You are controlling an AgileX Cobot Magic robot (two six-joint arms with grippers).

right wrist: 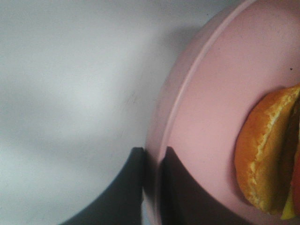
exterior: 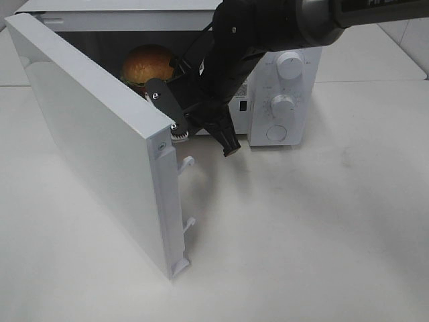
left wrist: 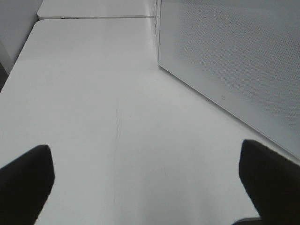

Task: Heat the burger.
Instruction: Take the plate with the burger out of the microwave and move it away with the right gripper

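Burger (exterior: 147, 64) sits inside the open white microwave (exterior: 288, 100), its glossy brown bun visible above the edge of the swung-out door (exterior: 100, 147); in the right wrist view the burger (right wrist: 269, 159) rests on a pink plate (right wrist: 211, 122), bun edge, a strip of yellow cheese and a sliver of red showing; the right pincer (right wrist: 151, 161) is pressed almost together on the plate's rim, one dark finger on each side of it; in the high view the black right arm (exterior: 228, 60) reaches over the door's edge into the cavity, and the pincer itself is visible; the left pincer (left wrist: 145, 180) is spread wide, its two dark fingertips (left wrist: 26, 180) far apart above the bare white desk (left wrist: 93, 93), holding nothing, with the perforated side of the microwave (left wrist: 234, 61) just beside it.
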